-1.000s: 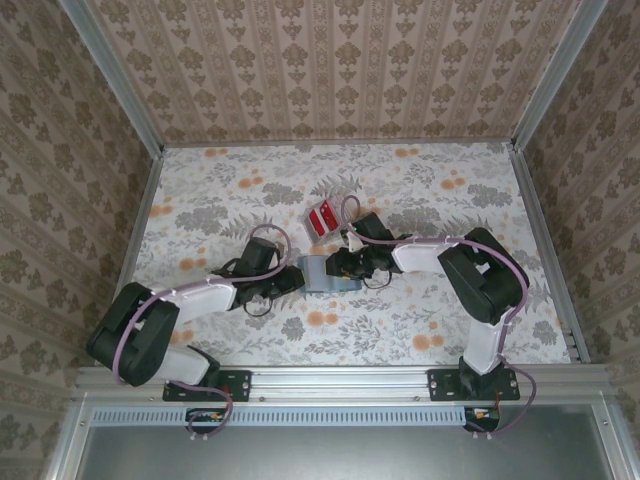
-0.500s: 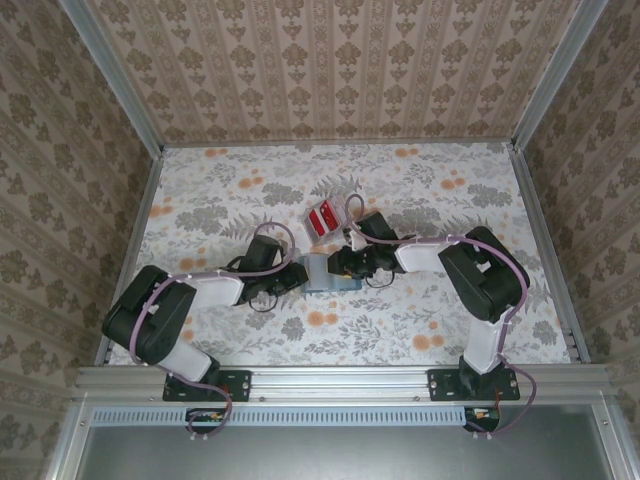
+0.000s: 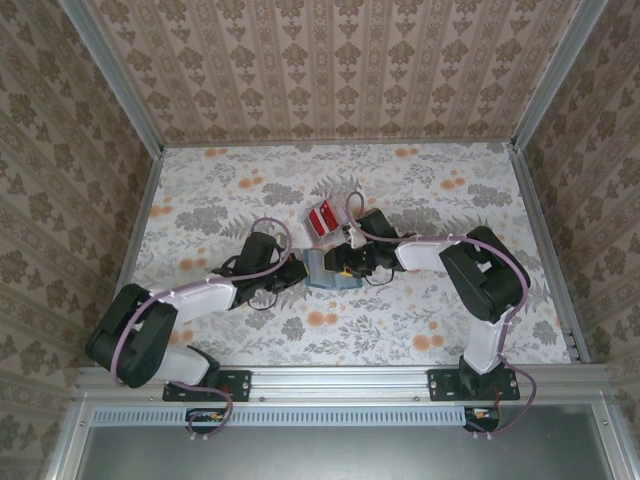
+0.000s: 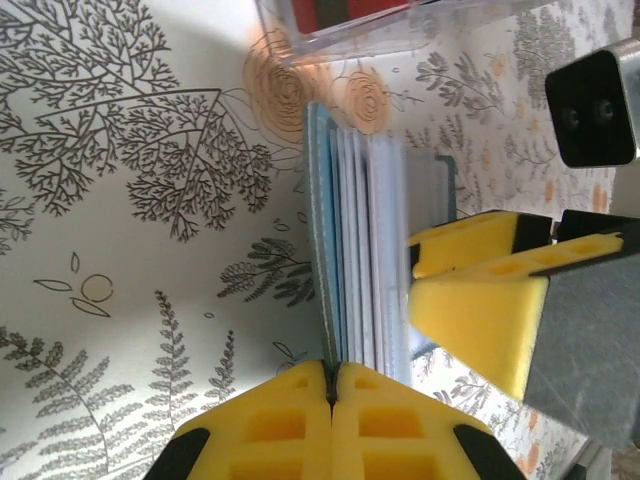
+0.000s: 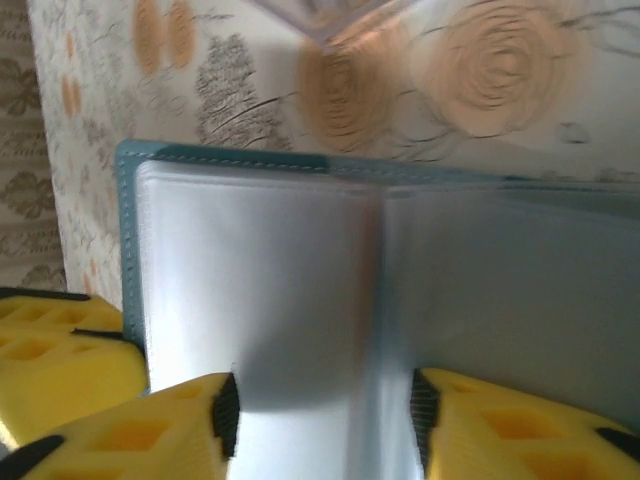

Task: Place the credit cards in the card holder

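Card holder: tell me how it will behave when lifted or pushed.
Probably floppy: the card holder fans into thin separate leaves. Its glossy clear sleeves look slippery. Pinched by one cover edge in the left gripper, it may sag open.

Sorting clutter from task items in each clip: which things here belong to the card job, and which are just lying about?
Job: credit cards; card holder; left gripper, jaws shut on the holder's cover; right gripper, jaws open.
Just there: clear case holding the cards; floral table cover.
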`<act>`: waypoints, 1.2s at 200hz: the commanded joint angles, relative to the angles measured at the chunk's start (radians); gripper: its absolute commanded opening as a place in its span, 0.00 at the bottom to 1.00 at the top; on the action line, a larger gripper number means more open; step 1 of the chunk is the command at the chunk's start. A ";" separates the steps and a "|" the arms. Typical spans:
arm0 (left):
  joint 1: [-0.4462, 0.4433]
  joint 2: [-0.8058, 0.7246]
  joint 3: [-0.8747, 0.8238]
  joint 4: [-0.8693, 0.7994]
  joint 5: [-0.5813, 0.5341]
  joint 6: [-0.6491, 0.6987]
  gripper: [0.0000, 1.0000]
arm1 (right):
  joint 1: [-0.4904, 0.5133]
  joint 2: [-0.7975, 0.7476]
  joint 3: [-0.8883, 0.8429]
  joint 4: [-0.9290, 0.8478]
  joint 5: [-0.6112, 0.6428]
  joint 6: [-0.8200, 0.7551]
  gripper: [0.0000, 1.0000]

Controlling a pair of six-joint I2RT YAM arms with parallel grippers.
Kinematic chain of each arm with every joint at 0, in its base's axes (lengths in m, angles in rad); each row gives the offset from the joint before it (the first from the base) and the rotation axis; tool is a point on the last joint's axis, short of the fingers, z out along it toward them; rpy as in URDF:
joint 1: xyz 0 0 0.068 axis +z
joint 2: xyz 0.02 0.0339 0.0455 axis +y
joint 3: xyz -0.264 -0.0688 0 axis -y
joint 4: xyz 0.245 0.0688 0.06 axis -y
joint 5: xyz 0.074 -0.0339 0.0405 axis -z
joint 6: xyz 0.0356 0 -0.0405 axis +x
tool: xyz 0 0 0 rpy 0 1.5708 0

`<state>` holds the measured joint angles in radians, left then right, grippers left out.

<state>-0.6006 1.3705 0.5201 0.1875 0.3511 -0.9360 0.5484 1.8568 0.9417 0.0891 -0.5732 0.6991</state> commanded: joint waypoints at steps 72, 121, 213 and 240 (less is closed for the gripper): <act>0.004 -0.050 0.006 -0.057 -0.031 0.036 0.00 | 0.068 -0.037 0.050 -0.226 0.141 -0.059 0.64; 0.004 -0.041 0.007 -0.052 -0.030 0.036 0.00 | 0.092 -0.067 0.079 -0.249 0.150 -0.066 0.66; 0.004 -0.042 0.001 -0.052 -0.031 0.036 0.00 | 0.119 -0.023 0.151 -0.247 0.144 -0.068 0.68; 0.004 -0.042 0.000 -0.056 -0.031 0.037 0.00 | 0.120 0.014 0.163 -0.249 0.145 -0.067 0.67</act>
<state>-0.6006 1.3357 0.5201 0.1341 0.3325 -0.9203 0.6632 1.8263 1.0786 -0.1322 -0.4469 0.6491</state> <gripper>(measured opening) 0.036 0.680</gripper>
